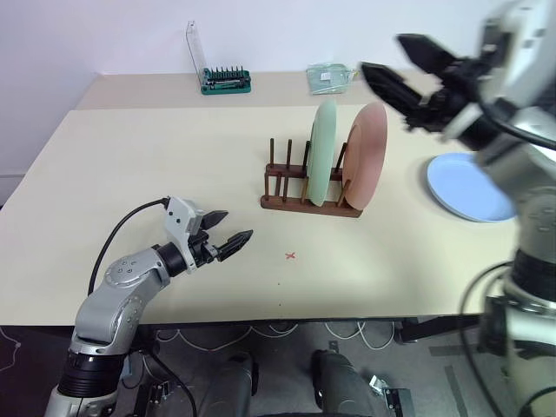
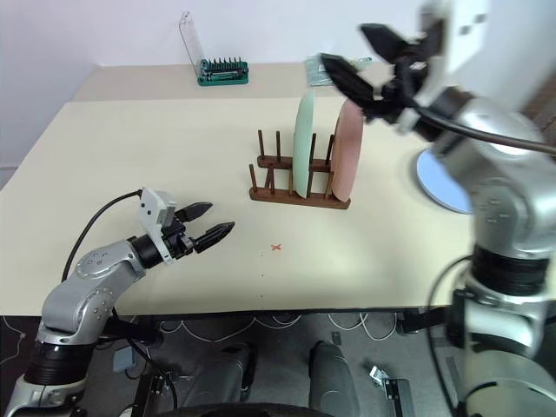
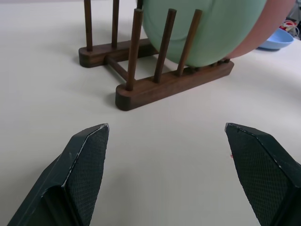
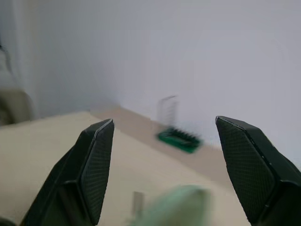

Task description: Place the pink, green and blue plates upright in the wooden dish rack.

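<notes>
The wooden dish rack [image 1: 300, 195] stands mid-table with the green plate [image 1: 323, 149] and the pink plate [image 1: 367, 155] upright between its pegs, pink on the right. Flat on the table at the right lies the blue plate [image 1: 467, 188]. My right gripper [image 1: 393, 65] hangs open in the air above and right of the pink plate, holding nothing. Low over the table's front left, my left gripper [image 1: 228, 228] is open and empty, pointing toward the rack [image 3: 141, 84]; the green plate [image 3: 207, 28] sits just beyond its pegs.
A green screwdriver set [image 1: 226, 81] with a clear lid stands at the table's back edge, and a clear packet [image 1: 330, 78] lies to its right. A small red cross [image 1: 290, 255] marks the tabletop in front of the rack.
</notes>
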You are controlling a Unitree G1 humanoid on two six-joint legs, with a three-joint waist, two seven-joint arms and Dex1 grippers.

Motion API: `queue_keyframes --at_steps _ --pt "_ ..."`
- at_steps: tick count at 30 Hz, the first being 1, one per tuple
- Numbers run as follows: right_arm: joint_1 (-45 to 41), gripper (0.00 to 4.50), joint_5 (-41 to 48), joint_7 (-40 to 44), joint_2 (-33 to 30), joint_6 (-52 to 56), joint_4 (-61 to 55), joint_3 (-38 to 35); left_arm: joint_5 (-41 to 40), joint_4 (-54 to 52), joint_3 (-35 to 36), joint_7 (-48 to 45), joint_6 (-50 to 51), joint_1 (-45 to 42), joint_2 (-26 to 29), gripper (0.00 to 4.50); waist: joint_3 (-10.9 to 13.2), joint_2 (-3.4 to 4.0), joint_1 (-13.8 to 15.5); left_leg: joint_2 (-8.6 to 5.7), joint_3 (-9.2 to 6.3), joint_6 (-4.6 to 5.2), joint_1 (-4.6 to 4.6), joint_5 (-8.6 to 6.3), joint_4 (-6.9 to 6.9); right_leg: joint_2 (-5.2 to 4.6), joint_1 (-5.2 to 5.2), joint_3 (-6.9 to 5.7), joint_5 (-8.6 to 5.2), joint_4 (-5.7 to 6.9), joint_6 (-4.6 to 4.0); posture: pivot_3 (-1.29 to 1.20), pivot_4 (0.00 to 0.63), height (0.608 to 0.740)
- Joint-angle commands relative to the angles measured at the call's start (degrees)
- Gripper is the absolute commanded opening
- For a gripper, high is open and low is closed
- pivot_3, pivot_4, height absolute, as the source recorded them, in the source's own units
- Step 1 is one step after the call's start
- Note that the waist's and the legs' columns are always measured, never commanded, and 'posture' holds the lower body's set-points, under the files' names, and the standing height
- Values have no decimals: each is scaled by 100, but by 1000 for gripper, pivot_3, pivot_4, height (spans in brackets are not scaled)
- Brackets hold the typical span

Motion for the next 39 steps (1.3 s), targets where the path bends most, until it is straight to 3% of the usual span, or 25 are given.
queue_keyframes --at_steps 1,5,8,13,20,23,28,33,39 --pt "745 3483 -365 916 -777 -356 134 -408 26 -143 10 -213 -169 50 128 4071 0 0 -19 0 3 3 2 -2 1 -1 2 0 -1 0 1 0 150 740" --pt "1900 3483 -1472 1204 -1486 -904 758 -108 70 -149 -105 -532 -269 68 281 4071 0 5 -54 12 22 4 13 -3 3 0 3 4 -1 2 -1 0 150 740" --pt "2238 3483 -2347 937 -1463 -1407 1627 394 89 -113 -202 -636 -275 3 299 4071 -1 5 -53 13 28 4 15 -3 14 0 8 6 -9 3 -16 0 150 740" --pt "2032 3483 -3800 377 -1293 -2447 3263 1332 166 -46 -272 -596 -277 -68 238 4071 4 13 -38 12 27 4 12 -3 23 -1 11 7 -8 4 -15 0 150 740" --pt "1461 3483 -4696 144 -978 -3453 5137 1935 217 -72 -242 -606 -290 -32 248 4071 6 19 -49 11 27 4 12 -3 24 -1 13 8 0 3 -1 0 150 740" --pt "1282 2585 -4815 32 -868 -3638 5616 1937 244 -119 -202 -564 -293 31 267 4071 5 19 -46 10 26 4 17 -3 28 -1 22 8 0 3 -1 0 150 740" --pt "1247 19 -4874 -48 -783 -3792 5576 1844 241 -181 -176 -536 -303 127 285 4071 5 20 -42 8 25 4 17 -3 29 -1 22 9 0 2 0 0 150 740" --pt "1191 19 -5102 -399 -937 -3715 5041 1658 251 -156 -166 -547 -323 137 304 4071 6 23 -41 7 23 4 17 -3 29 -1 22 9 0 3 0 0 150 740" --pt "113 19 -4628 -597 -720 -3374 3230 994 270 -114 -213 -558 -306 81 305 4071 9 71 -87 9 29 4 17 -3 25 0 11 16 0 11 1 0 150 740"
